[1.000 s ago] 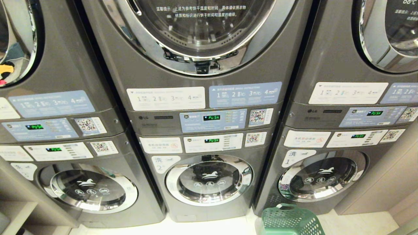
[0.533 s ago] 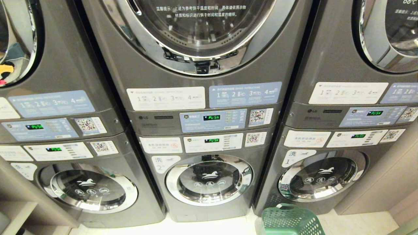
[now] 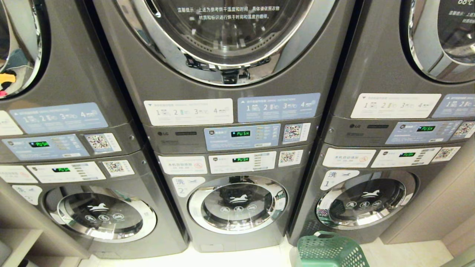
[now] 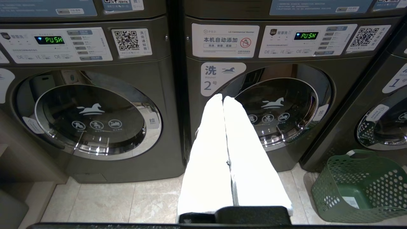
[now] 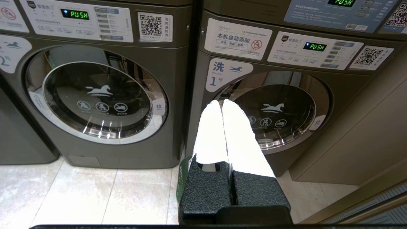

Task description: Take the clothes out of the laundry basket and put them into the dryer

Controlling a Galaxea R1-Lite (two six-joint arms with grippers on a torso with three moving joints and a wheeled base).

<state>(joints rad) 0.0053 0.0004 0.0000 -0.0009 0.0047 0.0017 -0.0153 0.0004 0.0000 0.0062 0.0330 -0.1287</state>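
Basket (image 3: 328, 250) is sitting on the tiled floor (image 4: 105, 200) before washer 1 (image 5: 270, 105), its inside showing no clothes. Left gripper (image 4: 222, 98) is hanging before washer 2 (image 4: 270, 108), white fingers pressed together and holding nothing. Right gripper (image 5: 222, 102) is doing likewise, closed and empty, before washer 1.

Green lattice-holed laundry basket (image 3: 328, 252)
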